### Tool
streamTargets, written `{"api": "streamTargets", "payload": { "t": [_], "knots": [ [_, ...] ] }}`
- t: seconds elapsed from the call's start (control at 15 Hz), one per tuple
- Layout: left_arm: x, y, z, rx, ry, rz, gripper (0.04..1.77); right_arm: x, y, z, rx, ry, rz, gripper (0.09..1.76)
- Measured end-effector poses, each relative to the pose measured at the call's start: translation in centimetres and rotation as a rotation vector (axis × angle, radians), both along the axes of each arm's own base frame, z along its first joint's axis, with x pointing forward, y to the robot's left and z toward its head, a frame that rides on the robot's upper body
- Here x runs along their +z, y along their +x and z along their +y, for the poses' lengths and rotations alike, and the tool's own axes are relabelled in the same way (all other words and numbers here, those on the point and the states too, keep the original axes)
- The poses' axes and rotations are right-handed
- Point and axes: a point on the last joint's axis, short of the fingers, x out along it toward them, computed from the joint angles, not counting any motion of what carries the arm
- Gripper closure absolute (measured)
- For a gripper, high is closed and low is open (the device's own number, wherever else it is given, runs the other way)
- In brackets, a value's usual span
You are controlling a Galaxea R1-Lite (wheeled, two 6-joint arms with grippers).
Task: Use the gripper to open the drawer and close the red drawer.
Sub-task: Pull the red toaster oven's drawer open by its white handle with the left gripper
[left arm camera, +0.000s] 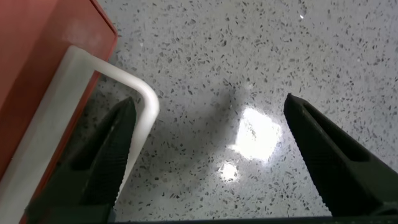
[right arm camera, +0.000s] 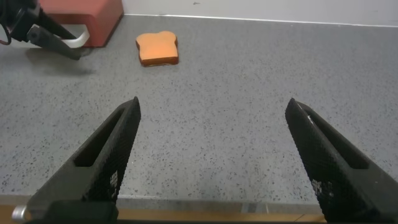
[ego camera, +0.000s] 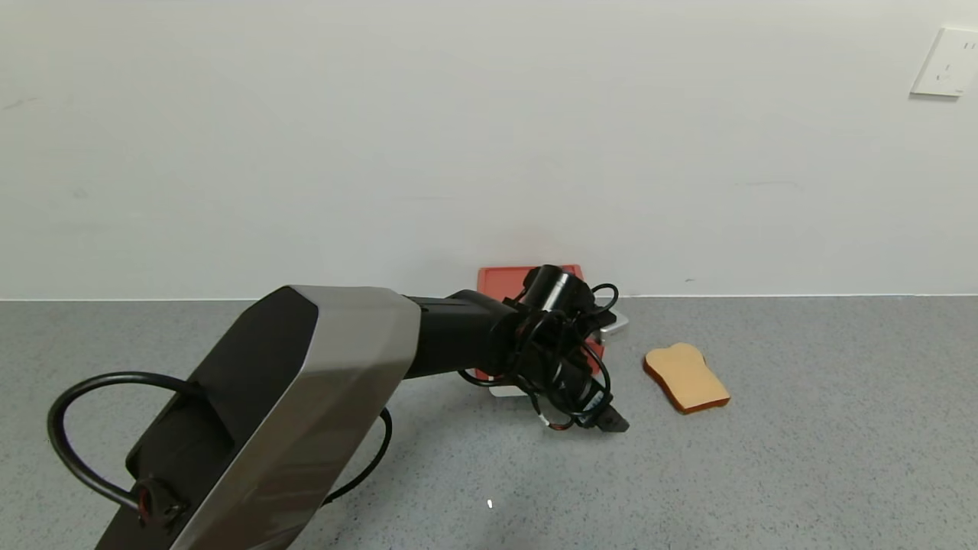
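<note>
The red drawer point(ego camera: 527, 277) stands against the wall, mostly hidden behind my left arm. Its white loop handle point(left arm camera: 134, 87) points toward me, and a bit of the handle shows under the arm in the head view point(ego camera: 504, 391). My left gripper point(ego camera: 611, 422) is just in front of the drawer, low over the counter. In the left wrist view the left gripper point(left arm camera: 208, 155) is open, and the handle's outer bar lies just inside the jaws, against one finger point(left arm camera: 106, 162). My right gripper point(right arm camera: 211, 155) is open and empty, out of the head view, near the counter's front edge.
A tan toast-shaped slice point(ego camera: 685, 378) lies on the grey speckled counter point(ego camera: 802, 428) to the right of the drawer; it also shows in the right wrist view point(right arm camera: 157, 48). A white wall runs behind the counter, with a socket point(ego camera: 946, 63) at the upper right.
</note>
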Motion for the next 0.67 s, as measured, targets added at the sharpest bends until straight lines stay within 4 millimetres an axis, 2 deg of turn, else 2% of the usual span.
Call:
{"api": "streamTargets", "payload": {
  "t": [0.67],
  "knots": [
    [-0.25, -0.04, -0.08, 0.004, 0.01, 0.012, 0.09, -0.02, 0.01, 0.0, 0.0, 0.001, -0.001, 0.14]
  ]
}}
